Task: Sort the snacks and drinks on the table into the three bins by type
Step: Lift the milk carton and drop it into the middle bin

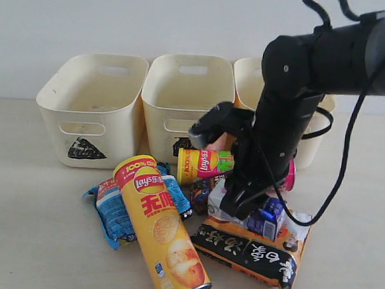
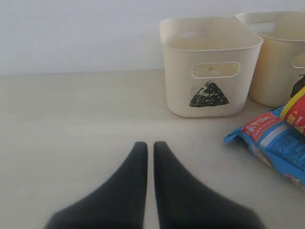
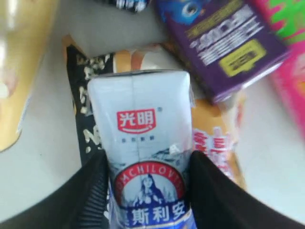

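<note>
The pale counter carries three cream bins along its far edge (triangle-marked one toward the left edge); nearer lie a yellow chip can, blue packet and orange-and-black bag.

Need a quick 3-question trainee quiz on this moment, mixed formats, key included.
1. Which thing sits between the fingers of the right tool? A) yellow chip can B) white and blue carton C) blue packet
2. True or false: the left tool is shut and holds nothing.
3. Fill in: the bin nearest the left tool bears a black mark shaped like a ____.
Key: 1 B; 2 true; 3 triangle.
</note>
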### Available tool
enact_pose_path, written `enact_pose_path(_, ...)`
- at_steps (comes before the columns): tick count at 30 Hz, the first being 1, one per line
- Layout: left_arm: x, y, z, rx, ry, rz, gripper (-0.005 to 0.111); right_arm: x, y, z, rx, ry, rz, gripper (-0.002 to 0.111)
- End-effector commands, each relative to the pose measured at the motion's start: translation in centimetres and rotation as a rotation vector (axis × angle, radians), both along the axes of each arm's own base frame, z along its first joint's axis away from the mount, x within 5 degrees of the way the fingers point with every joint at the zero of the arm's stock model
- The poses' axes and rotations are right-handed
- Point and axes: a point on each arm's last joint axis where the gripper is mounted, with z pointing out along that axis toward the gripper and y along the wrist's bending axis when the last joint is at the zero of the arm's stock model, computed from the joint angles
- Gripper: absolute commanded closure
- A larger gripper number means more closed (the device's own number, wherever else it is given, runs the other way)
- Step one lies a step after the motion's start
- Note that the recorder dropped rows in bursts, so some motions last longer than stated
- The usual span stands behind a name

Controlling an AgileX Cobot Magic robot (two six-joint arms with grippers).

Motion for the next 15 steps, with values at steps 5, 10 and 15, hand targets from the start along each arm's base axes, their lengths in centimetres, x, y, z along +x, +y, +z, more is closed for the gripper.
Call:
enact_pose_path(5, 0.0, 0.0, -0.1, 0.003, -0.003, -0.001, 0.102, 0.1, 0.0, 10.2, 0.189, -0.310, 0.000, 0.108)
enact_pose_path(10, 0.0, 0.0, -0.1, 0.003, -0.003, -0.001, 0.102, 1.1, 0.5, 14.1, 0.365, -0.585, -0.025, 0.108)
enact_pose_path(15, 0.0, 0.0, -0.1, 0.003, -0.003, -0.001, 0.102, 2.6, 1.3, 14.7, 0.469, -0.740, -0.047, 0.108)
